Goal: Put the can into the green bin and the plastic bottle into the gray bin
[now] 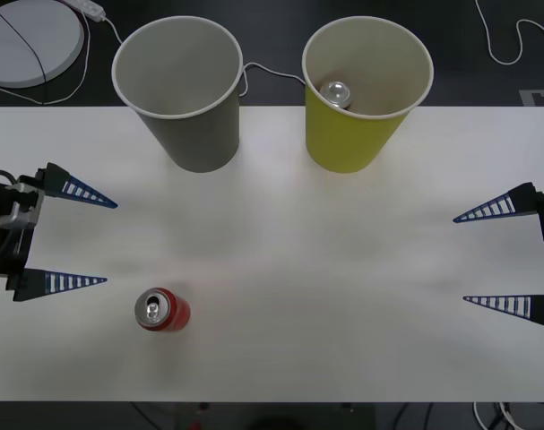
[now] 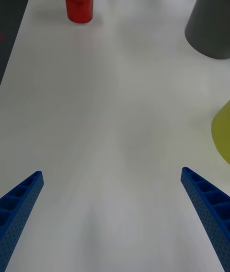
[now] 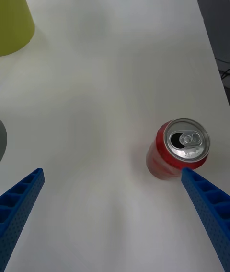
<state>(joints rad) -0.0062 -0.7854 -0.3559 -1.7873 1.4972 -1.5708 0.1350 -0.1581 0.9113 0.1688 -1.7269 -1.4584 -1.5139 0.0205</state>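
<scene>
The can (image 1: pixel 162 310), red with a silver top and an opened pull tab, stands upright on the white surface (image 1: pixel 325 269), just beside the left claw (image 1: pixel 90 242) near its lower finger and well apart from the right claw (image 1: pixel 483 258). The gray bin (image 1: pixel 184 90) stands upright beyond the left claw at the surface's far edge. The green bin (image 1: pixel 361 98) stands beside it, apart, with a silver can top showing inside.
</scene>
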